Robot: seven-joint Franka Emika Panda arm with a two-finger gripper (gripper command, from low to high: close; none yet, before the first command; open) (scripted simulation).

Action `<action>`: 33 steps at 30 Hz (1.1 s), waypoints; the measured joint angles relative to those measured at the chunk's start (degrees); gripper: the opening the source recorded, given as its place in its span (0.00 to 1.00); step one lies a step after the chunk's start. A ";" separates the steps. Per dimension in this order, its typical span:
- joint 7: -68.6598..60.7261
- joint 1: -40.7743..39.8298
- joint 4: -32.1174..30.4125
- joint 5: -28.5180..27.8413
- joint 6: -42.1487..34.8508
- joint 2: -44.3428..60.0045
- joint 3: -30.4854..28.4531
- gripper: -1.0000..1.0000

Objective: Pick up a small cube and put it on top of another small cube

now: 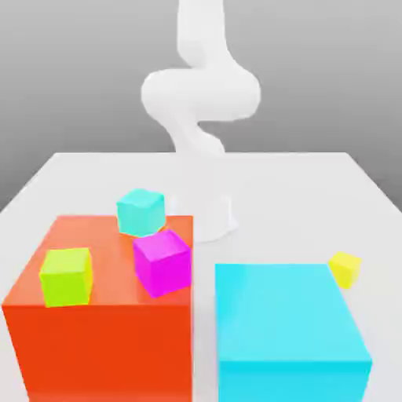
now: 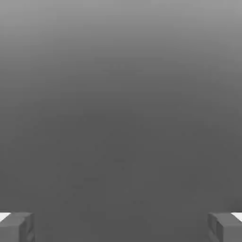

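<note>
Holding wide open right now: gripper with its two grey fingertips far apart, nothing pinched between them, just facing plain grey backdrop in the hand view. Can't really place the cubes relative to the gripper from these shots, so going by neighbours in the exterior view instead.

Spotting the small yellow cube down on the white surface, tucked just beside the far corner of the big cyan block, on the exterior view's right. Looks a bit turned rather than square to the block. Can't tell whether actually touching it or only very close.

Seeing a big red block on the exterior view's left, near the cyan one with a strip of surface between them. Carrying a lime-green cube on its top, plus a magenta cube tilted at the edge nearest the cyan block. Also a teal cube at the red block's far edge, just behind the magenta one.

Rising behind all that: the white arm, curling up from its base.
</note>
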 joint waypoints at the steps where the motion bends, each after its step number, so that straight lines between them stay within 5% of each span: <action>1: -2.60 1.67 -0.99 -0.17 1.02 1.48 0.11 0.50; 33: -77.41 42.92 -28.17 -1.89 32.26 46.32 7.74 0.50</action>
